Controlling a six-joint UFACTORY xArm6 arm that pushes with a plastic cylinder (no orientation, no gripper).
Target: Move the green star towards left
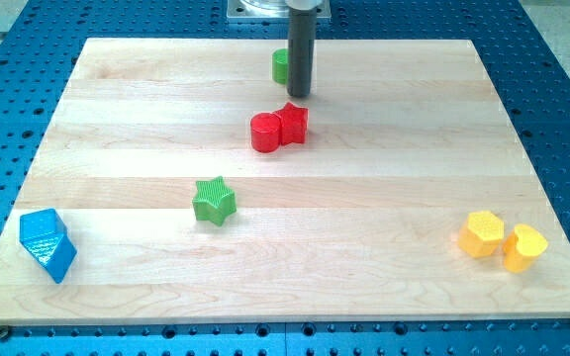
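My tip (pixel 299 95) rests on the wooden board (pixel 414 148) near the view's top, with nothing gripped, just beside a green block (pixel 280 65). Below it lie a red cylinder (pixel 264 133) and a red star (pixel 293 122), touching. The green star (pixel 214 201) is lower, well apart from my tip.

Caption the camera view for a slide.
My tip sits at the view's top beside a green block, far from the green star at lower left.

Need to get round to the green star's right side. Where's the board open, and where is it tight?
Open: the wide stretch between the green star and the yellow blocks, below the red pair. Tight: the top centre, where my tip sits between a green block and the reds.
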